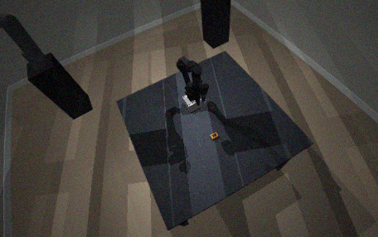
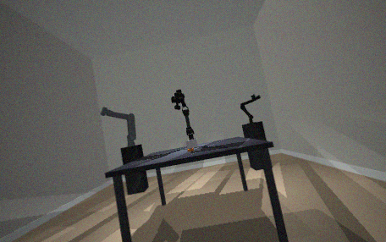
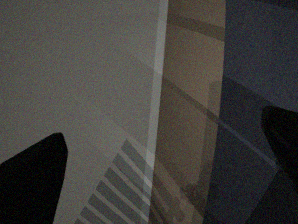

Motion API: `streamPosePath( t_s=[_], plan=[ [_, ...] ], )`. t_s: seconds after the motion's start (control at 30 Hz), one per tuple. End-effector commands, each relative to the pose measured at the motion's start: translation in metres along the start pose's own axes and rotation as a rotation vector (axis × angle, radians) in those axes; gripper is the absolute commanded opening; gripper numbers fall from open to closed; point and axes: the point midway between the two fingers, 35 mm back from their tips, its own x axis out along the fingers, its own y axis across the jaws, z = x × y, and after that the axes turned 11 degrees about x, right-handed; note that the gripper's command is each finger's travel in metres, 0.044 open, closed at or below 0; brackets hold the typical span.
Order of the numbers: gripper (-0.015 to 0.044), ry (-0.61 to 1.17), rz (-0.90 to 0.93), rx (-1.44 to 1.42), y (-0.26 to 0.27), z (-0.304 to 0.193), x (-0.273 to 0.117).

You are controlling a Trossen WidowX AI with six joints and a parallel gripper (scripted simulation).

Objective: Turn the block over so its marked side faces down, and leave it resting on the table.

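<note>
The small orange block [image 1: 212, 136] [image 2: 190, 150] lies flat on the dark table [image 1: 203, 182] [image 2: 148, 165], in front of the arm's white base. Its upper face shows a darker patch inside an orange border. My gripper [image 1: 201, 100] [image 2: 174, 104] [image 3: 165, 129] is open and empty, raised high above the table near the arm's base, well away from the block. The wrist view shows the two dark fingers wide apart, with wall, floor and part of the table between and beyond them. The block is not in the wrist view.
The white base [image 1: 189, 100] [image 2: 191, 143] of the arm stands behind the block. Two dark pedestals [image 1: 62, 89] [image 1: 215, 25] stand on the floor beyond the table, each bearing another arm in the exterior view. Broad arm shadows cross the table.
</note>
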Motion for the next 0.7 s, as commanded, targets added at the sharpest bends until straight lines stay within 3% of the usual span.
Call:
streamPosePath(
  t_s=[0.0,0.33,0.67],
  plan=[
    [0.0440,0.088,-0.155,-0.236,-0.039,-0.033,0.050],
    [0.0440,0.441,-0.498,-0.855,-0.172,-0.103,0.144],
    [0.0440,0.997,-0.710,-1.340,-0.329,-0.149,0.171]
  ],
)
